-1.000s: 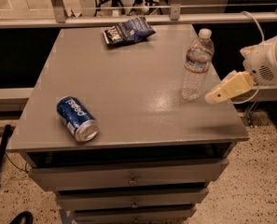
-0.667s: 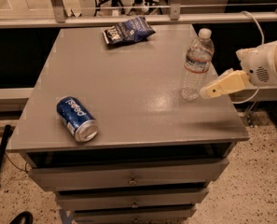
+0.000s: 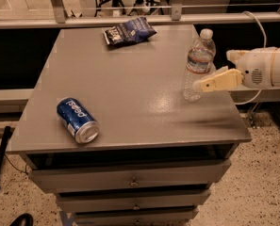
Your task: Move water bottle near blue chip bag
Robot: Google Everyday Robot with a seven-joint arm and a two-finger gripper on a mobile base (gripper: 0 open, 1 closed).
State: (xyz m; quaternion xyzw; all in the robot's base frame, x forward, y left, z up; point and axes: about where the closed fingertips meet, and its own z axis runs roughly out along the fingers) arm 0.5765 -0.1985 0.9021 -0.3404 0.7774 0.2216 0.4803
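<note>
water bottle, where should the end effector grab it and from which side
Grip the water bottle on its round body just below the label, coming in level from the view's right. It stands upright near the right edge of the table, and the end effector sits beside its lower body on that side.

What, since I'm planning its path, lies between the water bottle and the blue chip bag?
Only bare tabletop, in the camera view. The claw is beside the water bottle, away from the blue chip bag.
</note>
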